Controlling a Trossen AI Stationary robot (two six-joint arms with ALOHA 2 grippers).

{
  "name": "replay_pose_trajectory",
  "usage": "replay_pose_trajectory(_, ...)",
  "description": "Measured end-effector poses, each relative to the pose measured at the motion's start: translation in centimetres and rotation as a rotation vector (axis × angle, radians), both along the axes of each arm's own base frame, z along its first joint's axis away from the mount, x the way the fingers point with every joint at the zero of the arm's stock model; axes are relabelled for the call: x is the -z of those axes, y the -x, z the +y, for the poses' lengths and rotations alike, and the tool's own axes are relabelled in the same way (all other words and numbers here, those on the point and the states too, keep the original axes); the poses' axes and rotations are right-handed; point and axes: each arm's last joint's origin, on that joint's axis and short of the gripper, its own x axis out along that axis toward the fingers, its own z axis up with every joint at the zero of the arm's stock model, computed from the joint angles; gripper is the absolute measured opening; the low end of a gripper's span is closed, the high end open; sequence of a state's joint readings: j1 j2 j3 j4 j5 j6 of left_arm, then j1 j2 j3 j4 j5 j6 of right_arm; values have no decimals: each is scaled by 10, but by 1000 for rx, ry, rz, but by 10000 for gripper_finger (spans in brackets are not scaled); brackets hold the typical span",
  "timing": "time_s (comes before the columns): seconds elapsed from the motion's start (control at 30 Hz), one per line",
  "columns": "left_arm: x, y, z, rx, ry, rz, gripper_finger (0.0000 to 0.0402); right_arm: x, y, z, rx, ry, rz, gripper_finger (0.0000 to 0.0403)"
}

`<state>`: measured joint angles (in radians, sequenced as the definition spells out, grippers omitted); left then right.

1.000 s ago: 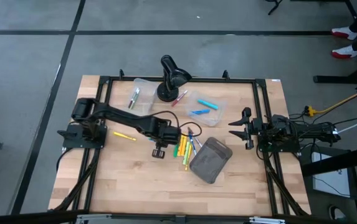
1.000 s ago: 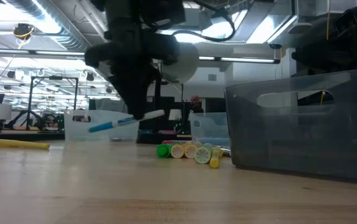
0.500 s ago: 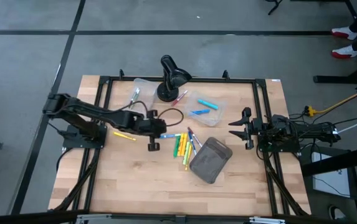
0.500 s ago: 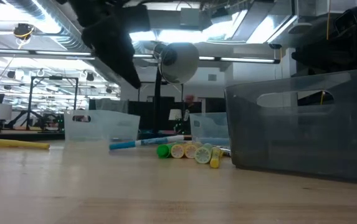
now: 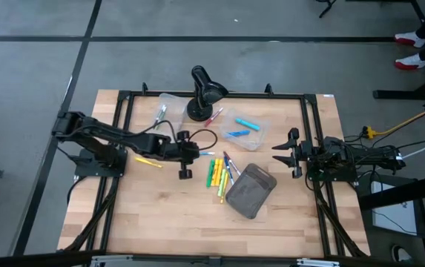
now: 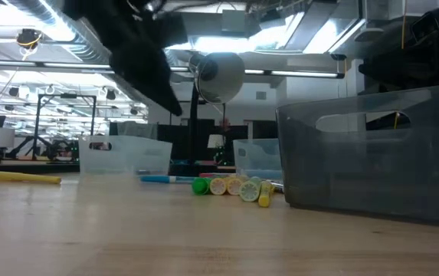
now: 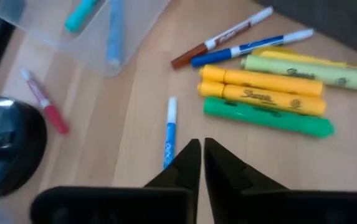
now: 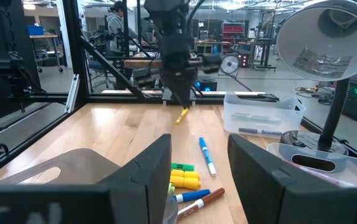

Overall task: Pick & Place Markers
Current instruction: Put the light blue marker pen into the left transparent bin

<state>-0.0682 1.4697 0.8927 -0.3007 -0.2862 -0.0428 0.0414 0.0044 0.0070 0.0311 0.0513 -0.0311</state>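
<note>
A blue marker [image 7: 169, 134] lies flat on the wood just ahead of my left gripper [image 7: 197, 152], which is shut and holds nothing. In the low view that gripper [image 6: 173, 107] hangs well above the blue marker [image 6: 162, 179]. Beyond it, yellow, orange and green markers [image 5: 216, 174] lie side by side with thin blue and brown pens [image 7: 240, 40]. One yellow marker [image 5: 147, 161] lies alone near the left arm, and a red one [image 7: 46, 107] lies by the lamp base. My right gripper [image 5: 286, 153] waits open at the table's right side.
Two clear bins stand at the far side: one [image 5: 169, 113] holds a few pens, the other [image 5: 243, 130] holds blue markers. A black desk lamp [image 5: 205, 90] stands between them. A grey plastic bin lies right of the marker cluster. Bare wood spans the near half.
A second ago my left gripper held the blue marker lifted left of the cluster. The gripper shifted slightly toward the table's far side and rose. The marker left its fingers, tipped with one end down, and now lies flat on the table.
</note>
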Motion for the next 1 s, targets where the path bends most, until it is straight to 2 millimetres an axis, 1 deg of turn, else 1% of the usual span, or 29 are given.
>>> replay_pose_trajectory(0.1, 17, -13, 12, -11, 13, 9, 53, 0, 0, 0, 0, 0, 0, 157)
replay_pose_trajectory(0.27, 51, -22, 32, -23, -58, 137, 123, 0, 0, 0, 0, 0, 0, 157)
replay_pose_trajectory(0.37, 63, -24, 41, 21, -45, 185, 151, 0, 0, 0, 0, 0, 0, 157)
replay_pose_trajectory(0.47, 71, -25, 49, 45, -6, 206, 167, 0, 0, 0, 0, 0, 0, 157)
replay_pose_trajectory(0.6, 77, -23, 67, -18, 10, 222, 173, 0, 0, 0, 0, 0, 0, 157)
replay_pose_trajectory(0.77, 78, -19, 87, -52, 130, 200, 166, 0, 0, 0, 0, 0, 0, 157)
replay_pose_trajectory(0.9, 78, -16, 95, -48, 228, 180, 150, 0, 0, 0, 0, 0, 0, 157)
replay_pose_trajectory(1.0, 81, -17, 95, -51, 257, 181, 128, 0, 0, 0, 0, 0, 0, 157)
